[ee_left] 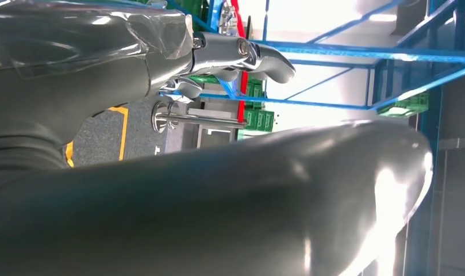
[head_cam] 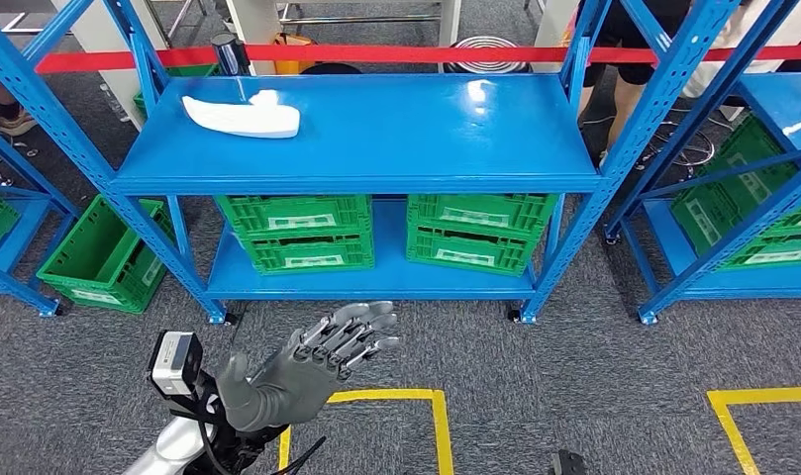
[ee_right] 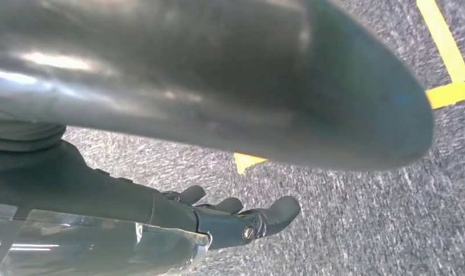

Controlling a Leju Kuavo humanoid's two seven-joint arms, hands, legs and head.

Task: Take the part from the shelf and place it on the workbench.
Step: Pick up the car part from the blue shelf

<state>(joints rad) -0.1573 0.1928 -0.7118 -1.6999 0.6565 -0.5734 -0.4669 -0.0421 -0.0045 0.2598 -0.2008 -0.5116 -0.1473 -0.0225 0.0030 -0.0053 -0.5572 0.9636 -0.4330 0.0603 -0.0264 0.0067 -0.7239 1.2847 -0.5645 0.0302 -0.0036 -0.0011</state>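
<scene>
Head view | white part (head_cam: 243,116) on shelf (head_cam: 396,148) | left hand (head_cam: 312,361) fingers (head_cam: 361,332) well apart, empty

Top shelf (head_cam: 396,139) bare beside white part (head_cam: 243,116); blue uprights (head_cam: 149,59) flank opening.

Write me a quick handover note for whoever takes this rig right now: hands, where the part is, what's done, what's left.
Left hand: raised in front of the shelf, fingers spread, holding nothing.
Right hand: down over the grey carpet, fingers loosely extended, holding nothing.
White part: lying on the top blue shelf, towards its left rear, untouched.
Done: nothing picked up.
Left: reach for the part, grip it, carry it to the workbench.
</scene>
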